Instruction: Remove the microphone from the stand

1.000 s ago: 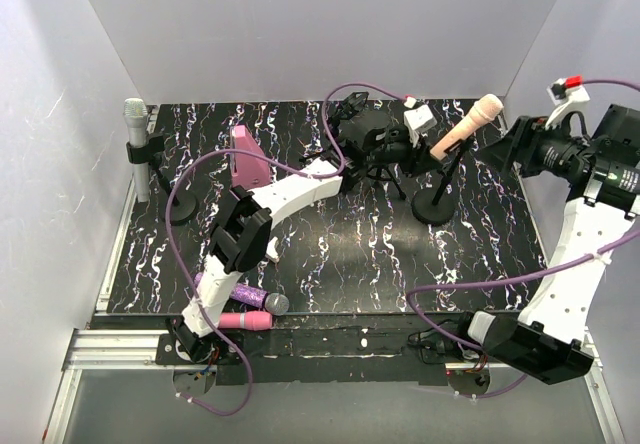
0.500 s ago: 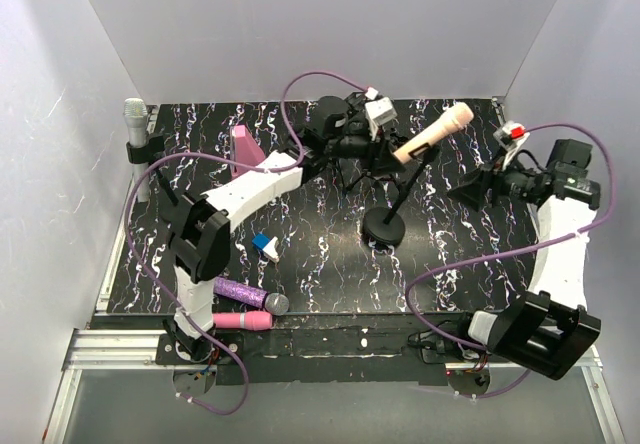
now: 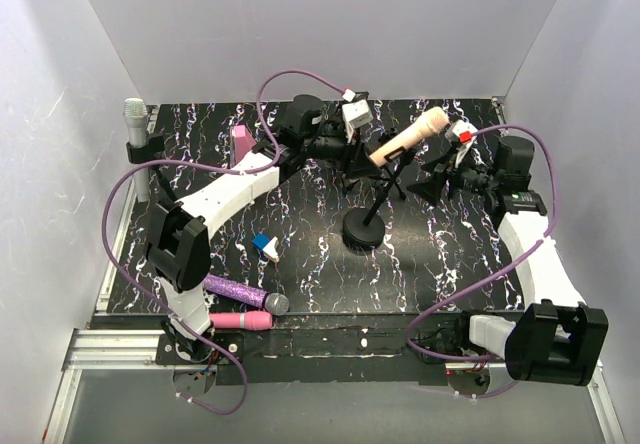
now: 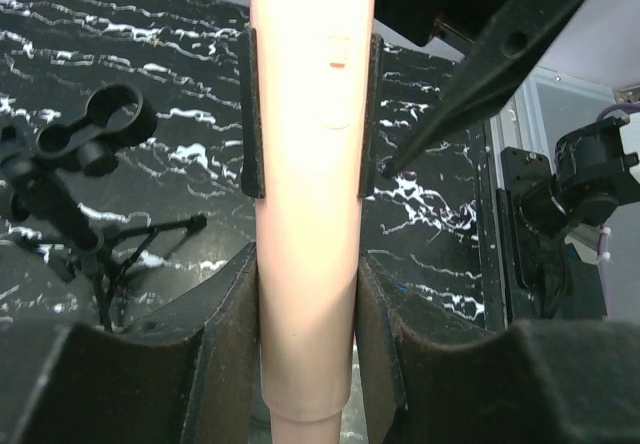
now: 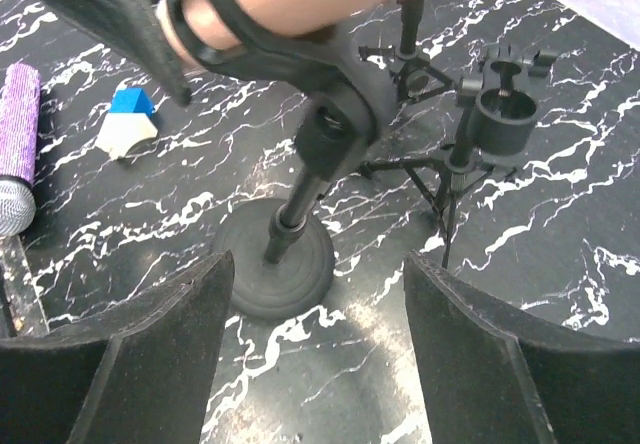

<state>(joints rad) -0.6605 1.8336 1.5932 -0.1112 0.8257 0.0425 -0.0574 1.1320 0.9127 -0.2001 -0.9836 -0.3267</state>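
A peach microphone lies tilted in the black clip of a stand with a round base. My left gripper is shut on the microphone's handle; in the left wrist view the body runs between both pads, with the clip's arms hugging it further up. My right gripper hovers open just right of the stand, nothing between its fingers. In the right wrist view it stands above the mat near the stand's base.
An empty tripod stand stands behind the round-base one. A grey microphone on another stand is at the far left, near a pink block. A purple glitter microphone, a pink one and a blue-white piece lie front left.
The left arm has pulled the microphone and its stand leftward toward the mat's middle. The right arm has swung in from the right edge to just beside the stand.
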